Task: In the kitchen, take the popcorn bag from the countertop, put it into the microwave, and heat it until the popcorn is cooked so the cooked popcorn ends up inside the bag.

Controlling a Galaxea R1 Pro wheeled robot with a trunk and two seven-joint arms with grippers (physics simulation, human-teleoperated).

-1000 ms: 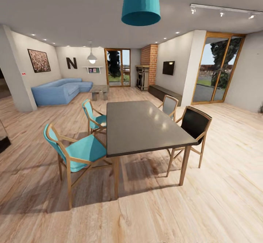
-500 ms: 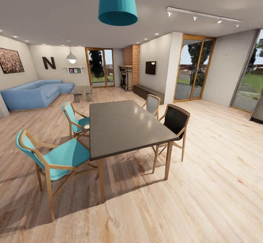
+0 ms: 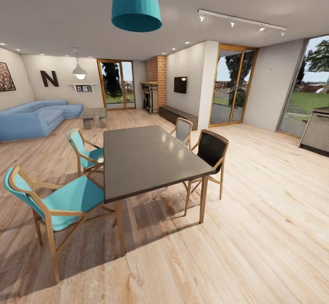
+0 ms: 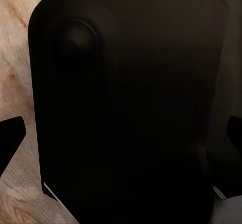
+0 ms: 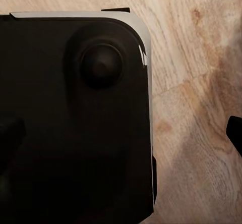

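Note:
The popcorn bag, the popcorn and the microwave are out of view; only an end of the countertop shows at far right. I am in an open dining and living room. My left gripper (image 4: 121,138) hangs over my own black base (image 4: 126,82), its two dark fingertips (image 4: 11,135) far apart at the frame's edges, open and empty. My right gripper (image 5: 121,133) is likewise open above the base's corner (image 5: 75,108) and the wooden floor (image 5: 191,82), with one fingertip (image 5: 235,132) showing at each side.
A dark dining table (image 3: 141,157) stands ahead with two teal chairs (image 3: 59,201) on its left, and a black chair (image 3: 211,151) and a grey one on its right. A blue sofa (image 3: 32,119) is at far left. A grey steel-fronted unit (image 3: 316,132) shows at far right. Open wooden floor (image 3: 265,212) lies to the right.
The head view has swung to the right, so table, chairs and sofa sit further left in the picture. The grey unit and a garden window have come into view at right.

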